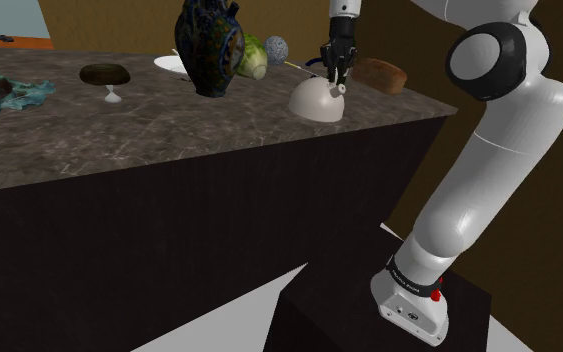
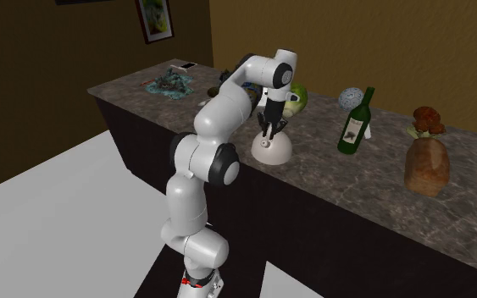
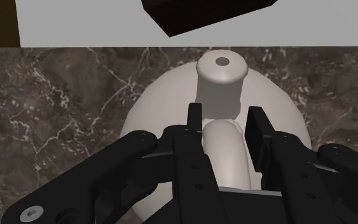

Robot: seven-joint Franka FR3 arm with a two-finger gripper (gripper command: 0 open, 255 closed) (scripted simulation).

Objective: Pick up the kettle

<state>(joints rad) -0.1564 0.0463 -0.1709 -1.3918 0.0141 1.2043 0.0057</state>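
A white dome-shaped kettle (image 1: 314, 100) (image 2: 272, 149) stands on the dark marble counter (image 1: 169, 130), close to its front edge. My black gripper (image 1: 337, 82) (image 2: 268, 133) comes straight down onto the kettle's top. In the wrist view the gripper (image 3: 225, 113) has its two fingers on either side of the kettle's arched handle (image 3: 224, 149), and the handle lies close to the left finger, with a narrow gap between it and the right one. The kettle's round body (image 3: 161, 105) and its knobbed spout (image 3: 221, 70) lie just beyond the fingertips. The kettle rests on the counter.
In the shoulder view, a dark patterned vase (image 1: 210, 45), a green cabbage (image 1: 252, 57) and a white plate (image 1: 172, 63) stand left of the kettle, and a brown loaf (image 1: 379, 74) to its right. A green bottle (image 2: 357, 123) stands further along the counter.
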